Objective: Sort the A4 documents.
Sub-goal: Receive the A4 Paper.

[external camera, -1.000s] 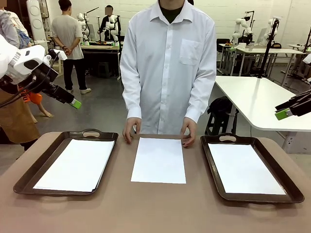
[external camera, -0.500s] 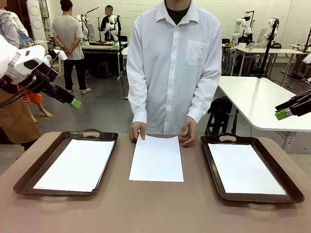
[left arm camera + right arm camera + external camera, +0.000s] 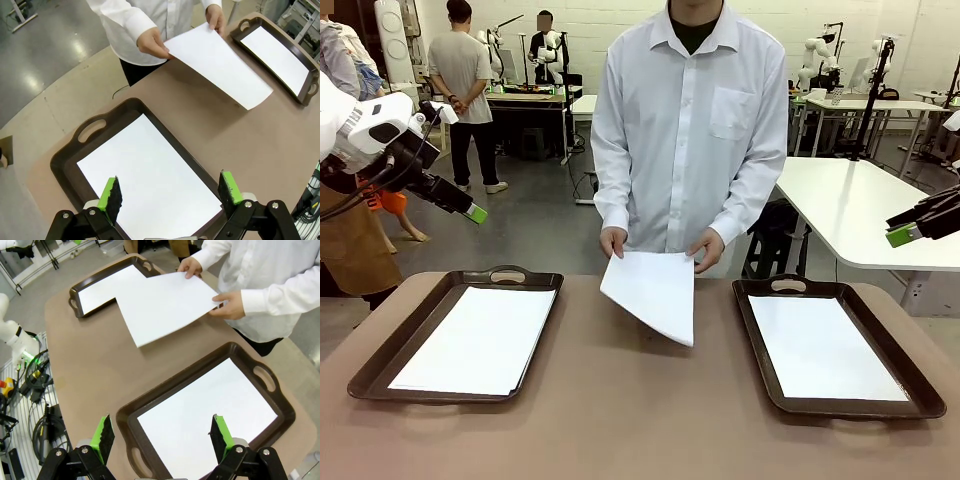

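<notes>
A person in a white shirt holds one white A4 document (image 3: 653,292) by its far edge with both hands, lifted and tilted above the table's middle; it appears too in the left wrist view (image 3: 220,62) and the right wrist view (image 3: 162,302). Another white sheet (image 3: 478,338) lies in the left tray (image 3: 375,355), and a third sheet (image 3: 820,345) lies in the right tray (image 3: 910,375). My left gripper (image 3: 169,192) hangs open high above the left tray. My right gripper (image 3: 162,436) hangs open high above the right tray. Both are empty.
The brown table (image 3: 640,430) has bare room between and in front of the two dark brown handled trays. The person stands at the far edge. Other tables and people are farther back.
The person has lifted the middle sheet off the table, raising its far edge and pulling it toward the body. Neither arm has moved.
</notes>
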### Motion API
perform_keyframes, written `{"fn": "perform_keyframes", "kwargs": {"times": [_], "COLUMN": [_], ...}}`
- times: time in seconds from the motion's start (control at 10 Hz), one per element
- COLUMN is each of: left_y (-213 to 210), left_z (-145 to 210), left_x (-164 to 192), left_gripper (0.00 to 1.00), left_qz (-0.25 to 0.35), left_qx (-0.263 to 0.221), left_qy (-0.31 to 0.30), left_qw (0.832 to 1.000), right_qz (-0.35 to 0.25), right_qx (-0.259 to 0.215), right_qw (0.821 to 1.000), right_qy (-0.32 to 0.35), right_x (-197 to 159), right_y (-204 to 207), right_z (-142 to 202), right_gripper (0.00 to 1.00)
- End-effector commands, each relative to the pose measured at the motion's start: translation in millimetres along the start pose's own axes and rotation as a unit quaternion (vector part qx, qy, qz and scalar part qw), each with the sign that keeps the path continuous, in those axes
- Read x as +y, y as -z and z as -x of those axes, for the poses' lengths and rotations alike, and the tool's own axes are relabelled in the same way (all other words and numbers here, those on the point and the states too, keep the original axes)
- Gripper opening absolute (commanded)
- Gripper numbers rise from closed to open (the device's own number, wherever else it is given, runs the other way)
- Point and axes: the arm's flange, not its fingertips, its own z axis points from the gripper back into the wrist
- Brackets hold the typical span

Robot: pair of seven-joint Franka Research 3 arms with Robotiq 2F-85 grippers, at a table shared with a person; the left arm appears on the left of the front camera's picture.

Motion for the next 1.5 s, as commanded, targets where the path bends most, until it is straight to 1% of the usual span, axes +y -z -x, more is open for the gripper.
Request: {"fn": "perform_keyframes", "kwargs": {"times": [0.0,1.4], "left_y": [-1.0,-1.0], "left_z": [1.4,1.4], "left_x": [0.5,0.5], "left_gripper": [1.0,1.0], "left_qz": [0.005,0.005], "left_qx": [-0.002,-0.002], "left_qy": [0.001,0.001], "left_qw": [1.0,1.0], "right_qz": [-0.002,-0.002], "right_qx": [0.0,0.0], "right_qw": [1.0,1.0], "right_qy": [-0.005,-0.005], "right_x": [0.6,0.6], "right_y": [1.8,1.8], "right_z": [0.9,0.9], "right_gripper": [1.0,1.0]}}
